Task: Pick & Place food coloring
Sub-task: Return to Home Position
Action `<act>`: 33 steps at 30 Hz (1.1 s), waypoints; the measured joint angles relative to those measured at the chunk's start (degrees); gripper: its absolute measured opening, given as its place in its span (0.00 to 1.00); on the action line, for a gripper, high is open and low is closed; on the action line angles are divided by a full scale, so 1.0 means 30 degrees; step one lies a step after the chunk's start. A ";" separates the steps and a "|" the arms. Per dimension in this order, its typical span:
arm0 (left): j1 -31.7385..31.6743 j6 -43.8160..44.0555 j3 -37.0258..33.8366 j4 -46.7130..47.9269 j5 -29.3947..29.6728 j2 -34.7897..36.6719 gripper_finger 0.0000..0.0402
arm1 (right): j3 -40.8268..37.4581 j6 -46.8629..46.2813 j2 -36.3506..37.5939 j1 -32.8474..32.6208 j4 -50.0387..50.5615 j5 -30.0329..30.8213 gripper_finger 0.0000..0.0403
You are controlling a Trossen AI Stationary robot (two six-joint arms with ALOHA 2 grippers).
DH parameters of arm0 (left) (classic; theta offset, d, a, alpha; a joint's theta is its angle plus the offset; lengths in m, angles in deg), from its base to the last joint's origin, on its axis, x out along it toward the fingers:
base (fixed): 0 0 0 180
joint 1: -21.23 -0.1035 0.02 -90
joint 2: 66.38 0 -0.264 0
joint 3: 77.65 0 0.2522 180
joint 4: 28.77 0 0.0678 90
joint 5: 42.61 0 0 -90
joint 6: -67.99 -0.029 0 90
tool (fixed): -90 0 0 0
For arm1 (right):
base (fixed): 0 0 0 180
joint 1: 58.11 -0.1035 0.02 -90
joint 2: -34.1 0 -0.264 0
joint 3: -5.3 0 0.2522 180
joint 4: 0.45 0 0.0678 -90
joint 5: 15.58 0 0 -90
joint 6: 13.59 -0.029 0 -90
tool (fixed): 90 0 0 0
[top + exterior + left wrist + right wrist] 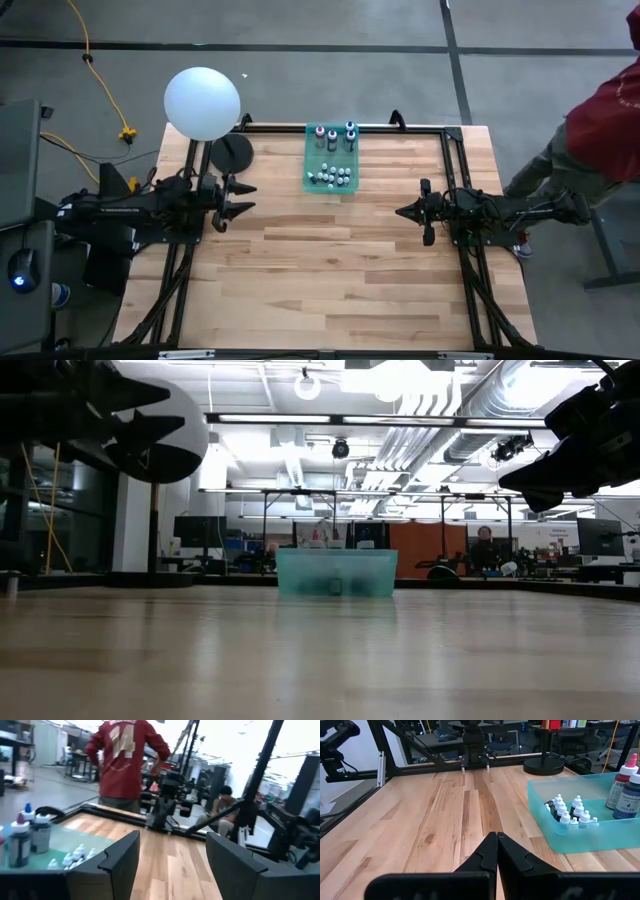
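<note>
- In the bin (308, 158) at 12 o'clock, most food coloring (333, 177) stands upright; the high and wrist views show most caps up.
- My left end effector (247, 197), 9 o'clock, is spread; my right end effector (402, 212), 3 o'clock, pressed together.

Ceiling lamps (420, 378) glare white in the low view (soft sheen on the table (320, 650)); shadows faint.

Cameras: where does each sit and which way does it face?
High view: overhead, straight down; both arms, left gripper open, right gripper shut.
Low view: at table level, facing the bin; both grippers above.
Left wrist view: past its open fingers toward the right arm and a person.
Right wrist view: past its shut fingers toward the left arm.
Both wrist views show the bin's bottles.
</note>
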 joint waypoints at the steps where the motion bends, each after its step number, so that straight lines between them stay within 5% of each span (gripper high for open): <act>1: -0.0005 0.0059 -0.0126 0.0301 0.0188 0.0366 0.55 | 0.0007 0.0000 0.0000 0.0002 0.0000 0.0000 0.00; 15: 0.0002 -0.0051 -0.1169 0.3101 0.1233 0.4718 0.55 | 0.0003 -0.0003 0.0000 0.0000 0.0000 0.0000 0.00; 33: -0.0005 -0.0091 -0.1212 0.6324 0.1556 0.4661 0.55 | 0.0004 -0.0007 -0.0007 0.0000 0.0000 0.0000 0.00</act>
